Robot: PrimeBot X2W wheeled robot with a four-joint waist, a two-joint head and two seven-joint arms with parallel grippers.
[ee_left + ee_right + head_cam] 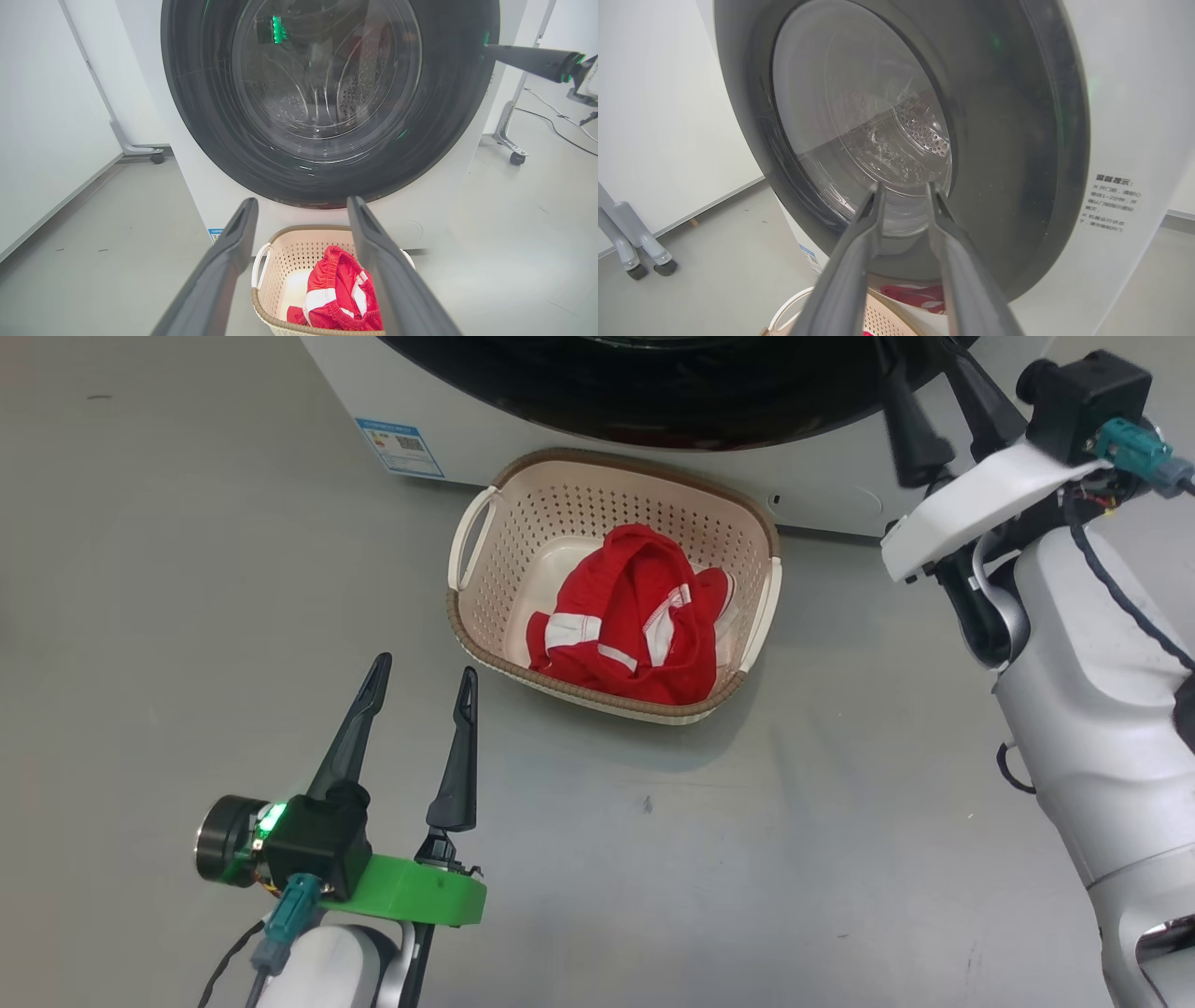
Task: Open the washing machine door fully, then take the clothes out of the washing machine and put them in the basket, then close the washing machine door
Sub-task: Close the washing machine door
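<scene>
Washing machine door (210, 140) closed, upper frame, clothes (635, 616) heaped inside basket (560, 513) at centre, left gripper (425, 665) lower left, jaws released wide, right gripper (904, 184) before door glass, jaws parted, grasping nothing

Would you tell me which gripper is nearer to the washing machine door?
Right. The right gripper is just in front of the washing machine door; the left gripper hovers over the floor, on the basket's near side.

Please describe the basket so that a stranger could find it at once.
Find the big white washing machine with its round black door. On the floor just before it stands the basket: cream, perforated, brown-rimmed, holding red clothes.
</scene>
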